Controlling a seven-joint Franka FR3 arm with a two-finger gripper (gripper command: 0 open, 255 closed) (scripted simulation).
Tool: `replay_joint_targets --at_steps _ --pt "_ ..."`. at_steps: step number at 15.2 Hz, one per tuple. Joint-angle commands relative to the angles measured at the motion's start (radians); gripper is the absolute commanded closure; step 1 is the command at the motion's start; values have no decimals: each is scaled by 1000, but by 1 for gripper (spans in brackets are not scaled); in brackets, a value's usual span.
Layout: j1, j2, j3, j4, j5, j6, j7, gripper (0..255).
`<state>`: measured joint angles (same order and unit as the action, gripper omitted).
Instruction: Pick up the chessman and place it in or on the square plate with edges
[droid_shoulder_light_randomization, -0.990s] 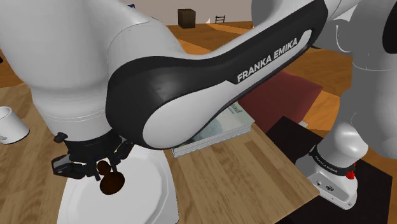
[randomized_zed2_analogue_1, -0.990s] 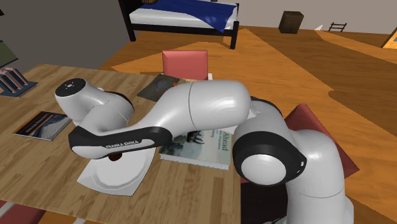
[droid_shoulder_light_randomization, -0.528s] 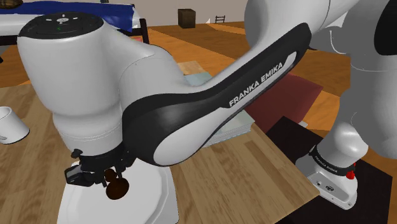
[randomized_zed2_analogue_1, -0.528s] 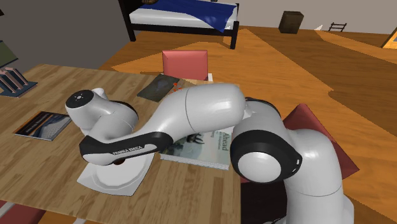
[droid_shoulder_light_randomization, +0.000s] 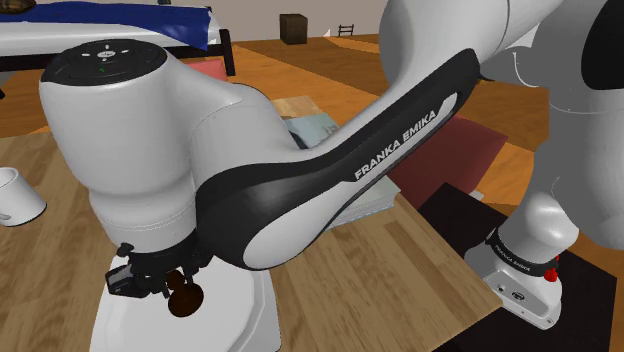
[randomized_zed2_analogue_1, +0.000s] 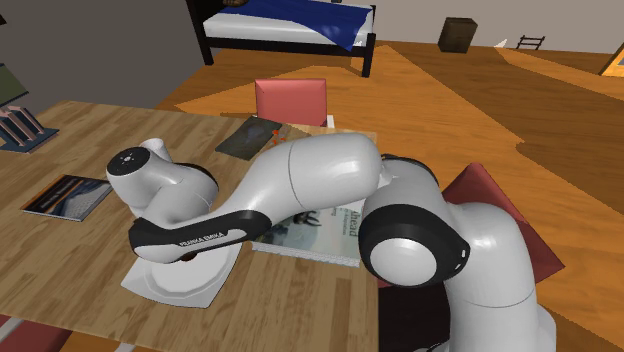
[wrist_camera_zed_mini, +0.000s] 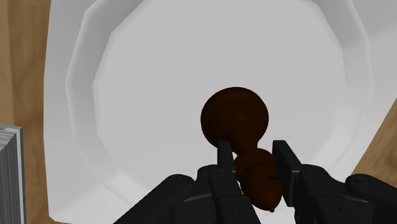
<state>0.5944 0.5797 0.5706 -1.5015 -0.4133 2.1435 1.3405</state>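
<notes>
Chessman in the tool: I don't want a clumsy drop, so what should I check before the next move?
1. Tool clasps the chessman, one finger on each side of its stem: ok.
2. Chessman's round base faces the white plate: ok.
3. Chessman hangs over the plate's well, not its rim: ok.
4. Base touches the plate: cannot tell.
5. Plate lies flat on the wooden table: ok.
6. Book beside the plate is apart from the tool: ok.
</notes>
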Motion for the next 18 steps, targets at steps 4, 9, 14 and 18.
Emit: replay_joint_targets --at_steps 4,9,14,18 --pt "0 0 0 0 0 0 0 0" --pt "-9 -36 14 11 21 -43 -12 0" --pt "-16 -66 26 26 39 -84 -22 0" --pt "-16 -66 26 26 39 -84 -22 0"
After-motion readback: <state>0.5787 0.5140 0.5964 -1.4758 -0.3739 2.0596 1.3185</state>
